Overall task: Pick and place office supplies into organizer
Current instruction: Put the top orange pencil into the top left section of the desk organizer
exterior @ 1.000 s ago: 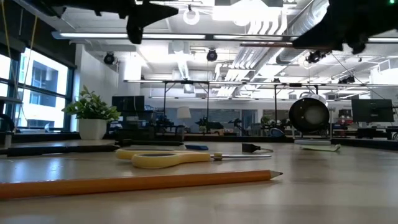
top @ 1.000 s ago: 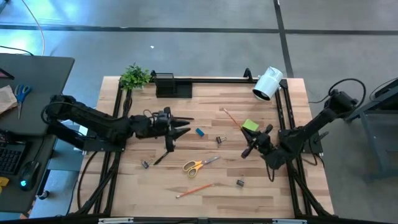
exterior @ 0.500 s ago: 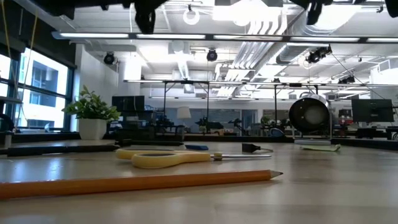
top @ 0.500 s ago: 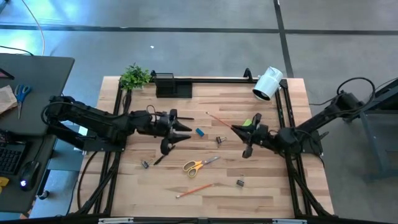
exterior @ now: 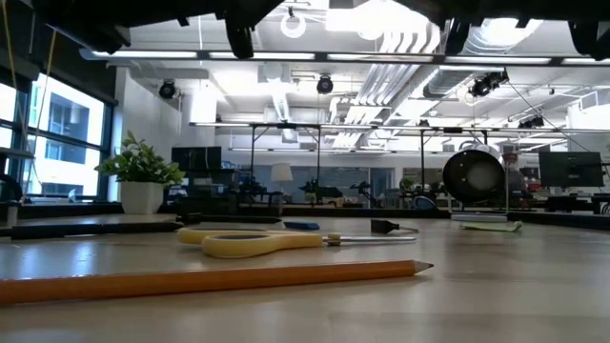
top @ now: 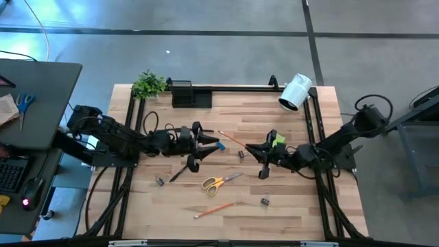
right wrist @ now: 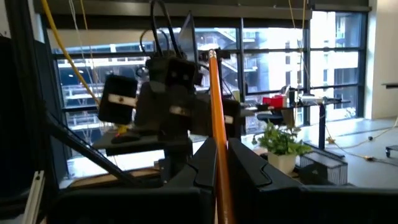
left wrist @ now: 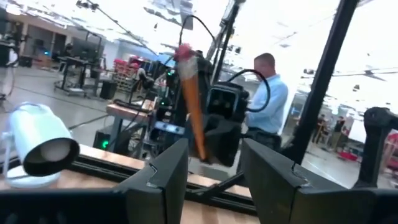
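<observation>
Pencil (top: 234, 139) is the item in hand: from above, this orange stick hangs over the middle of the worktop (top: 295, 206), clamped at one end by the right gripper (top: 255, 150), its free end reaching toward the left gripper (top: 209, 143), whose fingers stand apart just short of it. The organizer (top: 190, 94) sits at the far edge, between the plant (top: 149, 85) and the white cylinder (top: 295, 92), well apart from both arms. Yellow scissors (top: 221, 181), a second pencil (top: 213, 209), a blue block (top: 221, 145) and a green pad (top: 278, 138) lie loose.

At worktop level, scissors (exterior: 276, 239) and the second pencil (exterior: 210, 277) rest flat; both arms are only dark shapes overhead.

The left wrist view shows the pencil (left wrist: 191, 104) upright between the parted fingers (left wrist: 163, 176), not yet touched.

The right wrist view shows the pencil (right wrist: 218, 137) pinched between the closed fingers (right wrist: 249, 165).

This looks like a handover. To do it well, the left gripper should centre the shaft between its fingers, close fully, and only then should the right one let go; releasing early would drop it.
</observation>
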You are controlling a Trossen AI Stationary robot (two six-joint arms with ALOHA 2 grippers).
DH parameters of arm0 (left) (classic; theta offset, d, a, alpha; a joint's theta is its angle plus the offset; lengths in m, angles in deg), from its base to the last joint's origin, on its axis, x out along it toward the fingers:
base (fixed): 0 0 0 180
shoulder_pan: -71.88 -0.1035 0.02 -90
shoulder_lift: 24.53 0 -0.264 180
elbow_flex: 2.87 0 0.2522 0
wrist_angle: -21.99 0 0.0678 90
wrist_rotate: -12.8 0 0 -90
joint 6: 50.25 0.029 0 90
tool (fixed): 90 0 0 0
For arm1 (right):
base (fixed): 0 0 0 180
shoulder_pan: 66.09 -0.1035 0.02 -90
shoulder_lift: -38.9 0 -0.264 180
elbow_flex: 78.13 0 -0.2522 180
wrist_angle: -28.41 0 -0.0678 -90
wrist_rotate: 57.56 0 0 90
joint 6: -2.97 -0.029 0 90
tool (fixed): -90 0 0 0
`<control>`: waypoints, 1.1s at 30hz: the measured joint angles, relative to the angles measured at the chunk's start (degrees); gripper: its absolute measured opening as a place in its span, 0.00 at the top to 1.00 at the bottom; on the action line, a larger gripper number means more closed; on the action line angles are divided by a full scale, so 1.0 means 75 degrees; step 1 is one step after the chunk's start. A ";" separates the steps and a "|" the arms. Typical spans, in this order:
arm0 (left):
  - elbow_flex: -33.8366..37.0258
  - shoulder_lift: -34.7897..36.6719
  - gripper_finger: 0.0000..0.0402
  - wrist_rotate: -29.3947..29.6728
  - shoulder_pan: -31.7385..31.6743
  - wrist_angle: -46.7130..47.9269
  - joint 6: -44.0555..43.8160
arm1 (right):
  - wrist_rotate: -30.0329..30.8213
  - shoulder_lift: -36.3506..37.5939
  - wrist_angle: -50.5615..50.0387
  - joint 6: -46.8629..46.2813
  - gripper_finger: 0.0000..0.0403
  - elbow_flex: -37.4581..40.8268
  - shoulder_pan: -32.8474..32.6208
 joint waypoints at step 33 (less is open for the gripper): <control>0.0000 -0.0032 0.99 -0.0496 0.0000 0.0510 -0.0110 | 0.1834 -0.1722 0.0680 0.1435 0.97 -0.1102 -0.0377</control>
